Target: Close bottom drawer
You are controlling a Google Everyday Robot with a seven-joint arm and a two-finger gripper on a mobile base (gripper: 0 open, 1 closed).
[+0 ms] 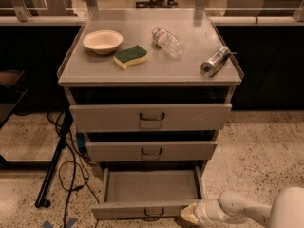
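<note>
The bottom drawer (147,209) is the lowest of three grey drawers and stands pulled out far, its inside empty, its small dark handle (153,213) at the front panel's centre. My gripper (190,214) comes in from the lower right on a white arm (237,208). It sits against the right end of the drawer's front panel, right of the handle.
The middle drawer (151,151) and top drawer (151,117) stand slightly open. On the cabinet top lie a bowl (102,41), a sponge (130,56), a plastic bottle (168,41) and a can (215,61). Cables and a stand leg (54,167) lie on the floor at left.
</note>
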